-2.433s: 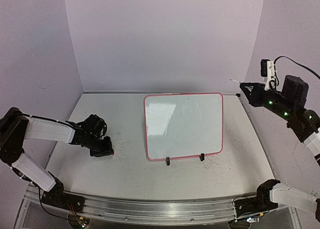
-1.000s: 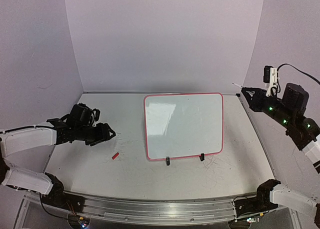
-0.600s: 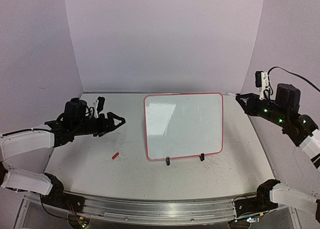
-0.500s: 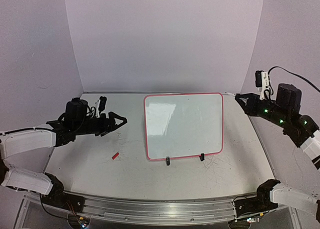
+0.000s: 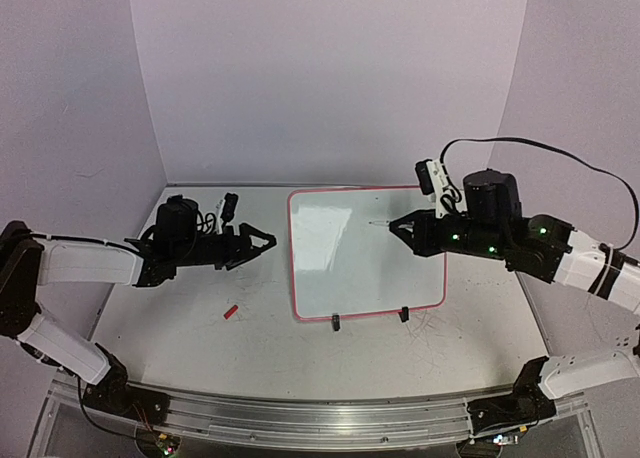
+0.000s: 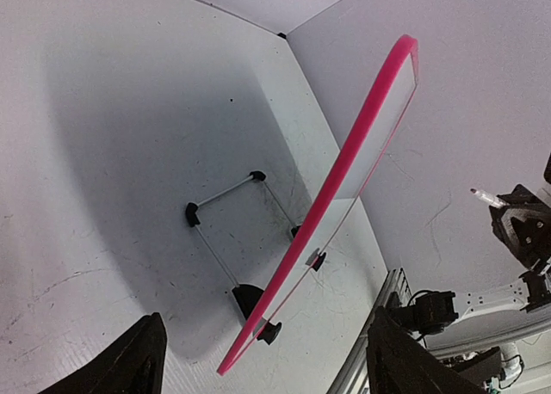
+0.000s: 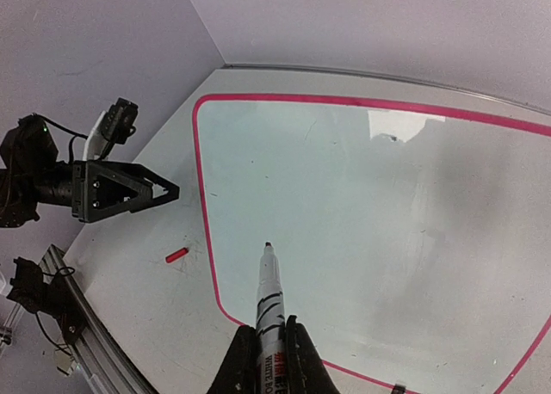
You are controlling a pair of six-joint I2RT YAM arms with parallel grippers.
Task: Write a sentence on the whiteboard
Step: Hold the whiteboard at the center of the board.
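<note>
We pinch the marker [image 7: 269, 284] in our right gripper [image 7: 269, 349] at centre frame, left gripper [image 5: 260, 245] spread beside the whiteboard [image 5: 340, 273], and a hard press could topple it unbraced.

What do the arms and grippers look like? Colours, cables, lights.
Left arm and right arm: white shells, black joints. Left gripper and right gripper: black, angular. Black cable loops over the right arm, which shows green lights.
</note>
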